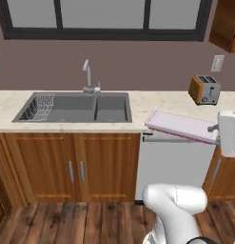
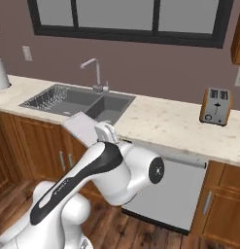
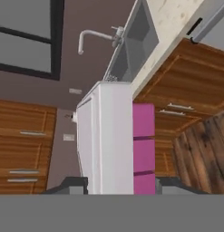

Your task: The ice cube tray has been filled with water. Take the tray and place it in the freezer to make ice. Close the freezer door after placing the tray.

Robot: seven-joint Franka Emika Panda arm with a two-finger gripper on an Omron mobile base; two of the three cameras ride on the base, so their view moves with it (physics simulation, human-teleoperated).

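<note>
The two-finger gripper (image 3: 117,183), at the bottom centre of the hand view, is clamped on one end of the thin, flat lavender-white ice cube tray with pinkish-purple edge (image 3: 114,140). In the left base view the tray (image 1: 181,126) sits at centre right, lifted clear in front of the pale speckled stone counter (image 1: 152,102). Beyond it, the grey double sink (image 1: 76,107) lies centre left and the orange-and-grey toaster (image 1: 204,89) upper right.

Your arm reaches forward, wrist rolled sideways; your pincer (image 3: 117,186) is clamped on the tray (image 3: 114,136), which juts straight out ahead of it.
</note>
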